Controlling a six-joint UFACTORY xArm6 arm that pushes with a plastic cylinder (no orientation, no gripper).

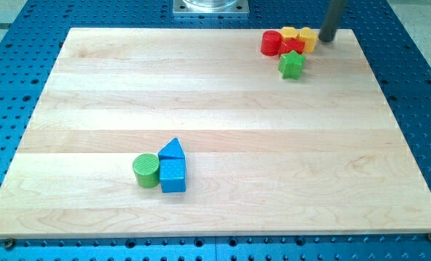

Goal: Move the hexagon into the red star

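1. A wooden table (215,109) lies on a blue perforated base (12,80), with blocks gathered in two clusters.
2. At the view's top right, my tip (326,39) stands just right of the right-hand yellow block (307,38), touching it or very nearly so.
3. The end effector is a bare dark rod (331,18); it has nothing to open or close and holds no block.
4. The yellow hexagon sits pressed against another yellow block (289,33) on its right, whose shape is unclear, and touches the red star (292,47) below it.
5. A red cylinder (271,43) abuts the red star's left side; a green star (292,65) sits just below it.
6. Well apart, toward the view's bottom left, a green cylinder (146,170), a blue triangle (172,150) and a blue cube (173,176) huddle together.
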